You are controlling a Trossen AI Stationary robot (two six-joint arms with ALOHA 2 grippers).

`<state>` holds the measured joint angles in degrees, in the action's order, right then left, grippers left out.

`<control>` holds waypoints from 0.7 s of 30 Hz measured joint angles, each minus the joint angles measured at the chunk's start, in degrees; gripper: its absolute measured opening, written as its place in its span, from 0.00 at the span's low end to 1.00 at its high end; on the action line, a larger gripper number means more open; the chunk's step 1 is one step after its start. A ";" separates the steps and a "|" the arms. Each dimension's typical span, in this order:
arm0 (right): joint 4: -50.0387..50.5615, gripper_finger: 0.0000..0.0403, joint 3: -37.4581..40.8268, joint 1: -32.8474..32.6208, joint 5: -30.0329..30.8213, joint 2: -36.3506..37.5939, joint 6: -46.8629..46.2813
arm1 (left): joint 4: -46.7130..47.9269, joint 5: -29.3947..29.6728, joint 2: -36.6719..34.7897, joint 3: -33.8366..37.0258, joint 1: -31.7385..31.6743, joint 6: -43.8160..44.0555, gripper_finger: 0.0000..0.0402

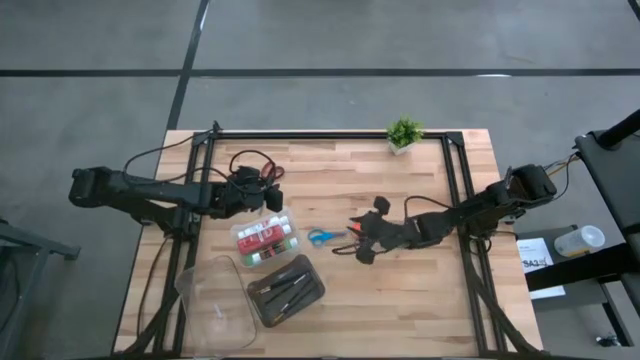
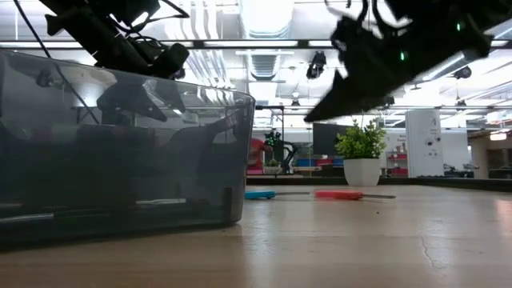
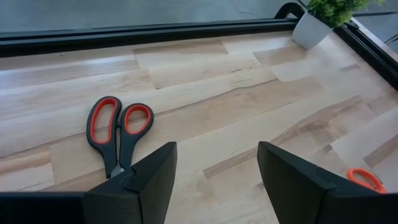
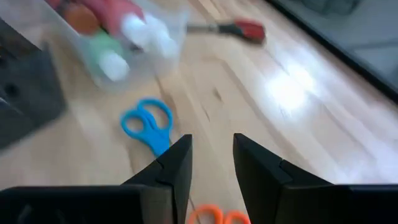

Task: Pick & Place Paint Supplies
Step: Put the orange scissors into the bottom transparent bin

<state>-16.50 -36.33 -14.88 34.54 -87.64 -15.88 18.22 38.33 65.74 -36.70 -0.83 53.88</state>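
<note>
Potted plant [image 1: 404, 133], clear boxes [image 1: 214, 300], grey case [image 1: 286, 290].

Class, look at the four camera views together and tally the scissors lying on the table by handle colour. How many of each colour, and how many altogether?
Red-handled scissors: 1
Blue-handled scissors: 1
Orange-handled scissors: 1, only partly in view past the right arm's jaws
Total: 3 scissors, all lying on the bare wooden table.

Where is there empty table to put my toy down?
Bare wood lies along the near edge to the right of the dark case, and at the back between the left gripper and the potted plant. The middle is crowded: paint tube box, blue scissors, right gripper.
</note>
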 joint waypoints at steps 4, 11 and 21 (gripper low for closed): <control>4.04 0.28 0.40 0.81 -0.24 -1.62 -4.45 | 0.00 0.00 0.01 0.01 -0.01 0.00 0.58; 13.02 0.28 -1.87 3.90 -9.17 -1.98 -5.22 | 0.04 0.00 -0.01 -0.01 -0.01 0.01 0.58; 13.50 0.28 -2.50 5.19 -12.25 -5.30 -5.21 | 0.07 0.00 0.01 -0.01 -0.01 -0.01 0.58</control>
<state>-2.99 -38.83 -9.69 22.29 -92.94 -21.09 18.28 38.33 65.76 -36.71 -0.84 53.87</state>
